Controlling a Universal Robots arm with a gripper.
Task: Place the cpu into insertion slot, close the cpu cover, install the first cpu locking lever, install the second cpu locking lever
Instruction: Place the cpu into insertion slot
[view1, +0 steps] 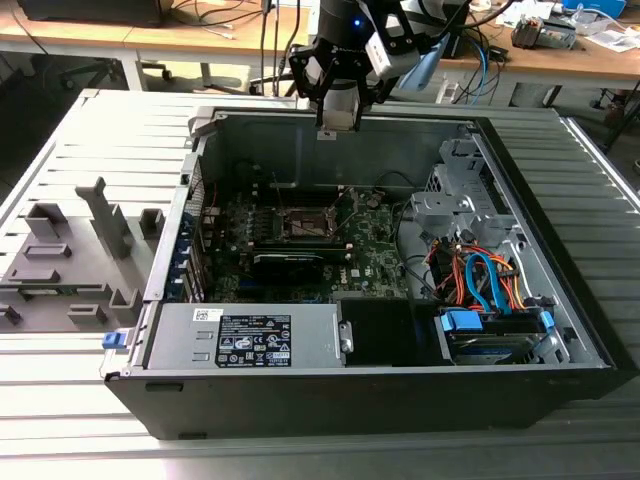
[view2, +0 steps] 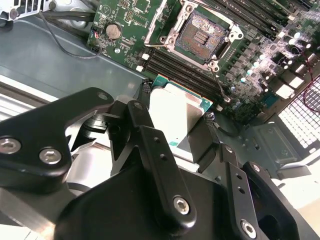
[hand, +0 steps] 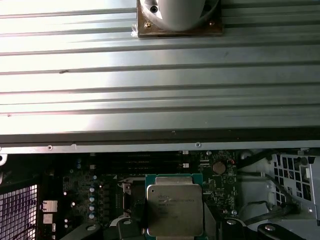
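The fingers grip the cpu by its edges; in the exterior view the insertion slot lies at six o'clock from them, well apart.

Bright overhead light, hard glare on bare metal, a dim case interior.
In the first wrist view the ribbed surface blows out almost to white in broad bands, while the motherboard beneath it sits dark and murky. In the second wrist view reflection washes the cpu top pale. In the exterior view the computer case walls shade its inside.
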